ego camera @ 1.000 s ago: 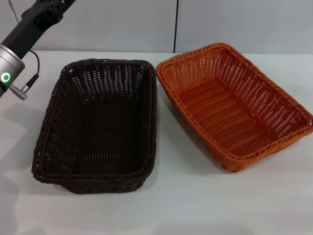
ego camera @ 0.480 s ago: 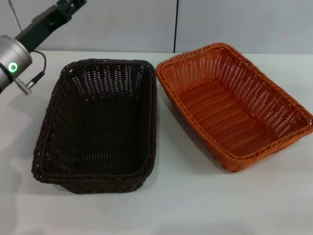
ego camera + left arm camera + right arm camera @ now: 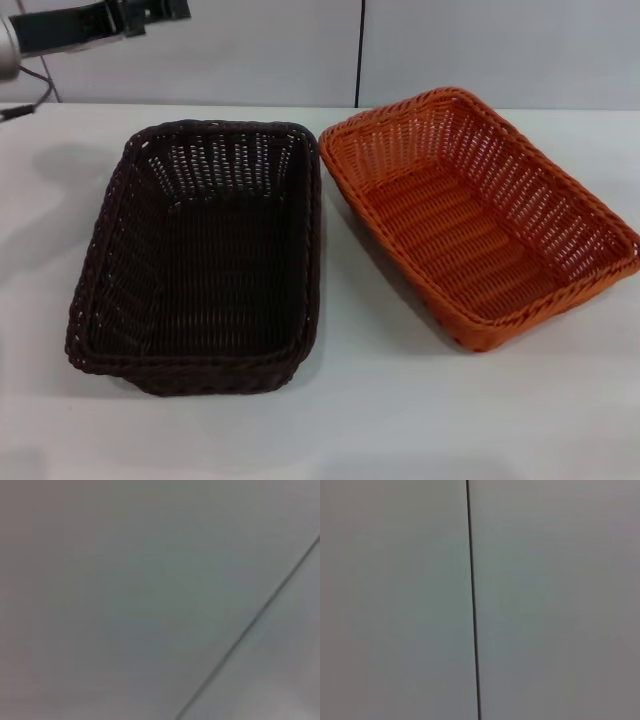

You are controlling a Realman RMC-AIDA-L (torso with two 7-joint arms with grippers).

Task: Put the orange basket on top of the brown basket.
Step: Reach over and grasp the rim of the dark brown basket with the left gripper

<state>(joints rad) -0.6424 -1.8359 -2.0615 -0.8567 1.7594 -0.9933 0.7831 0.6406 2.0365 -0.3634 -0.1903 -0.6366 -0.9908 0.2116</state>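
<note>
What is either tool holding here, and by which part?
Nothing is held. The orange basket and brown basket sit untouched on the table. The left tool is raised at the far left; the right is out of view.

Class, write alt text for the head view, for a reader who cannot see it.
Two empty woven baskets sit side by side on a white table: the brown basket on the left and the orange basket on the right, angled, their far corners nearly touching. The left arm reaches across the top left corner, high above the table; its gripper is in view near the top edge.
</note>
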